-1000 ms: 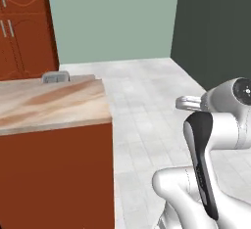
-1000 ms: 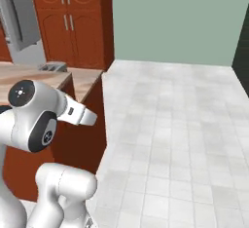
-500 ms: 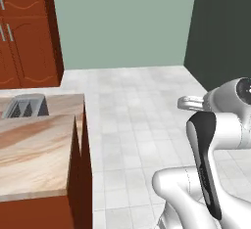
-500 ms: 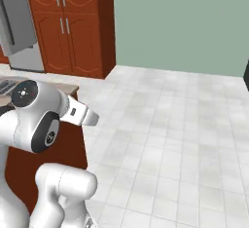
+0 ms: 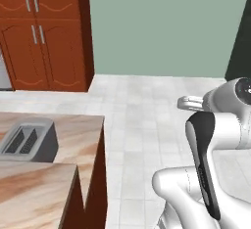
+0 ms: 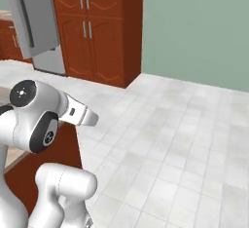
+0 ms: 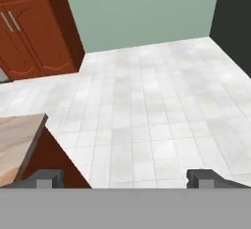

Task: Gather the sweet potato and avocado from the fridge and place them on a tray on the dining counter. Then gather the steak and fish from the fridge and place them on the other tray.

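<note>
**Open, empty claw hanging over the tiled floor by the tabletop corner**

The claw (image 7: 125,179) is standing wide open in the hand view, its two dark fingertips (image 7: 46,178) sitting far apart at the bottom of the picture, with nothing lying between them. It is holding nothing.

Taking the dining counter (image 5: 73,140) as the landmark: this tabletop is showing its beige marbled surface and red-brown wood front at the lower left of the left base view, and its corner (image 7: 19,137) is appearing at the lower left of the hand view. A grey toaster (image 5: 27,140) with two slots is resting on the tabletop, near its far edge. The white tiled floor (image 6: 185,139) is stretching away from the tabletop to a pale green wall (image 5: 162,27).

Beyond the tabletop, red-brown wooden cabinets (image 6: 95,27) are standing against that wall. The fridge (image 6: 36,25), silver-grey with a long dark vertical handle, is standing just beside the cabinets, on the side away from the green wall, well apart from the tabletop; its door is standing open.

The arm (image 5: 211,174) is folding up beside the tabletop, its white links and dark joints rising at the near edge of both base views.
</note>
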Tool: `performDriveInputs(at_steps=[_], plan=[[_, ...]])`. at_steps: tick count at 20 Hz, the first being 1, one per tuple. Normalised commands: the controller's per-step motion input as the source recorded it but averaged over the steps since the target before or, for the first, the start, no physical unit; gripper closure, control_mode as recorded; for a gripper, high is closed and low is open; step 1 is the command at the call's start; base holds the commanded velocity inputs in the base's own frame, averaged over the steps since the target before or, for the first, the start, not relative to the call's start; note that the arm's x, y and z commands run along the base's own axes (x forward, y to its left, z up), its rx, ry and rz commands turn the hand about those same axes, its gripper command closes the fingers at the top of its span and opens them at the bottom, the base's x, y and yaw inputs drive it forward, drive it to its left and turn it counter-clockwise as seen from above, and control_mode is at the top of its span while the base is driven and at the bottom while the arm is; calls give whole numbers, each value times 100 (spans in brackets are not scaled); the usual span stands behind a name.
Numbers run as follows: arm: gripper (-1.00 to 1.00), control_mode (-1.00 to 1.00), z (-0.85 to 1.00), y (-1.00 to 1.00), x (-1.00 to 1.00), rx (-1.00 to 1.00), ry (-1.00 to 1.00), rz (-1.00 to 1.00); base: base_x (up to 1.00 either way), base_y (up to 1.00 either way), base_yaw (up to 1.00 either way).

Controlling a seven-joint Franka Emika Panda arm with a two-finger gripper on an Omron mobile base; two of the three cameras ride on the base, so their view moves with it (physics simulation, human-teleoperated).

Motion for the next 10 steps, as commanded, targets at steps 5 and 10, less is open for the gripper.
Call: performDriveInputs(at_steps=[5,10], plan=[[-100,100,0,0,0,0,0,0,100,-20,39],[-100,100,0,0,0,0,0,0,100,-22,39]])
